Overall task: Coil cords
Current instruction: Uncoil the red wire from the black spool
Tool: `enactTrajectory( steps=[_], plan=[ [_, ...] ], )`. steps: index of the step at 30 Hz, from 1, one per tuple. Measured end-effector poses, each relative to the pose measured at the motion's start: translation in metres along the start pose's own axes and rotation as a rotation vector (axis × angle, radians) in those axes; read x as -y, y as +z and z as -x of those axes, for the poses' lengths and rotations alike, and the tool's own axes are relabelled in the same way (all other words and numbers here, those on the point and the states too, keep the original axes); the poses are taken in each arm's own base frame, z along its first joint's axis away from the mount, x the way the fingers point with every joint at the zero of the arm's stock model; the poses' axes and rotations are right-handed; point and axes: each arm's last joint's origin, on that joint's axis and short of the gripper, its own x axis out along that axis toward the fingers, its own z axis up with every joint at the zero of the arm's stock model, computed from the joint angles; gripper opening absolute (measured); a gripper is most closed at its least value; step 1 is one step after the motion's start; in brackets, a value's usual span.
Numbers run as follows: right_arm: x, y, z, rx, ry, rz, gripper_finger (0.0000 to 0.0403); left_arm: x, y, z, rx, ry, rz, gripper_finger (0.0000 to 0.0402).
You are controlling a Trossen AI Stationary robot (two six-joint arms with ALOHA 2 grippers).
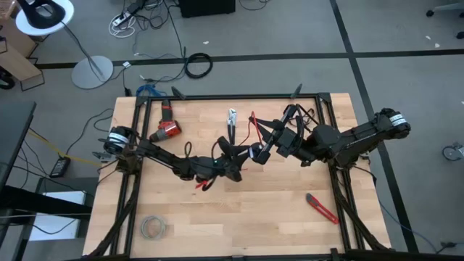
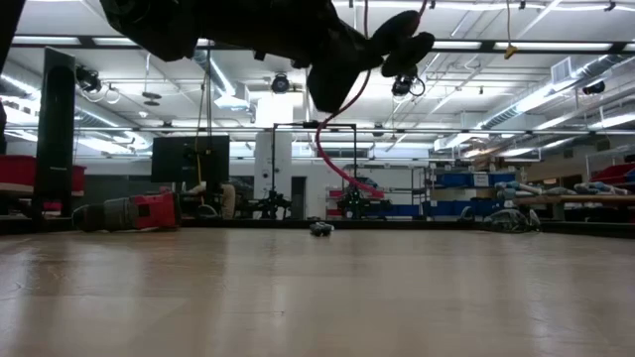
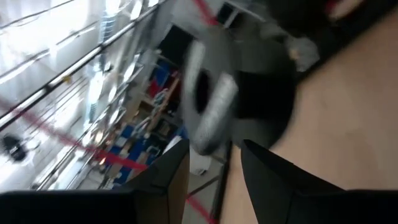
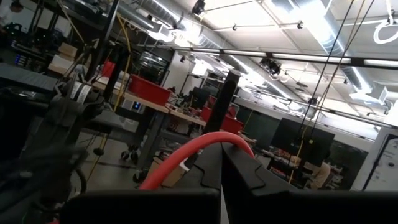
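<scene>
The right fingers [image 4: 221,165] are closed on the red cord [image 4: 186,155], which arches out from between them. The left fingers [image 3: 214,177] stand part open, holding nothing that shows, with the cord [image 3: 93,149] running past them. Both meet above the middle of the bench [image 1: 239,217], the cord [image 1: 254,127] looping over the right fingertips and back toward the near side, a stretch [image 1: 201,185] by the left fingers [image 1: 235,170]. Bare wood lies nearer. From the drill [image 1: 165,129], pliers [image 1: 231,119] lie rightward; a knife [image 1: 321,208] and grey coil [image 1: 153,227] sit near the front.
</scene>
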Motion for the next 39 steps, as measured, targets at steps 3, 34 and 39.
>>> enactTrajectory(
  steps=[3, 34, 39],
  plan=[
    [0.000, 0.000, 0.000, 0.000, 0.001, 0.001, 0.0000, -0.003, 0.002, 0.001, -0.003, 0.040, 0.032, 0.0148],
    [0.000, 0.000, 0.000, -0.001, 0.002, 0.004, 0.0000, -0.011, 0.025, 0.006, -0.037, 0.128, 0.061, 0.0002],
    [0.000, -0.001, 0.000, -0.033, -0.027, 0.009, 0.0001, -0.018, 0.036, 0.018, -0.080, 0.162, 0.093, 0.0001]
  ],
)
